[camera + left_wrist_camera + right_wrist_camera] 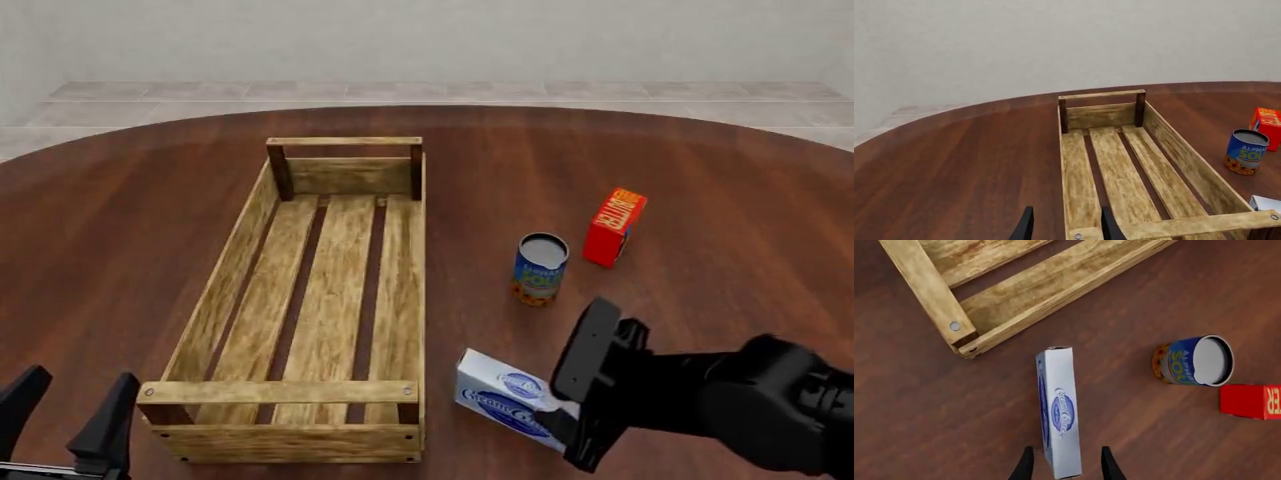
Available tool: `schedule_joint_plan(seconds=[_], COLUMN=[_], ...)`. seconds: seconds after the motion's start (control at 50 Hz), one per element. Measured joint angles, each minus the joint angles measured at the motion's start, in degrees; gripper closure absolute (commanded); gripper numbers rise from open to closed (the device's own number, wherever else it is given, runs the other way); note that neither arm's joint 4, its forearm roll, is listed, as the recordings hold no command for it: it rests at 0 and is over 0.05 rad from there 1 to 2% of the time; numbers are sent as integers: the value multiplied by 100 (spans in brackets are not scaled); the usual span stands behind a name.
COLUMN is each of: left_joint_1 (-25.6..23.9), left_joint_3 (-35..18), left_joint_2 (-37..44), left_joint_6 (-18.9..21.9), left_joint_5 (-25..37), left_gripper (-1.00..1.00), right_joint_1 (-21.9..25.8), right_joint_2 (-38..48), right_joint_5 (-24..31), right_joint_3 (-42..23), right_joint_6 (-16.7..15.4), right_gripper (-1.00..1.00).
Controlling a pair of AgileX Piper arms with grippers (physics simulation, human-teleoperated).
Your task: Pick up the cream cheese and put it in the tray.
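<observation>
Right wrist: cream cheese (1059,415) between right gripper (1064,465) fingers

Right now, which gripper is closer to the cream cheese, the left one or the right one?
The right. The right gripper has its jaws on either side of the cream cheese. The left gripper sits at the table's near-left edge, left of the tray.

A bare simulated test room, not a lived-in home or shop: round dark-wood surface (747,190) under flat, even rendered light, plain pale wall (1054,45) and pale tiled floor (441,92) behind. Groceries only as props: slatted wooden crate (227,262), soup can (539,268), red-orange box (614,227).
</observation>
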Motion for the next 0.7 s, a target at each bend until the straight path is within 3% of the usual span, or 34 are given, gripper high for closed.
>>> schedule_joint_plan(seconds=[0.7], left_joint_1=[-28], left_joint_3=[0], left_joint_2=[-3], left_joint_6=[11], left_joint_5=[-12], left_gripper=[-100], right_joint_1=[-221], right_joint_2=[1114], right_joint_5=[-739], right_joint_3=[160], right_joint_6=[-211], right_gripper=[-100])
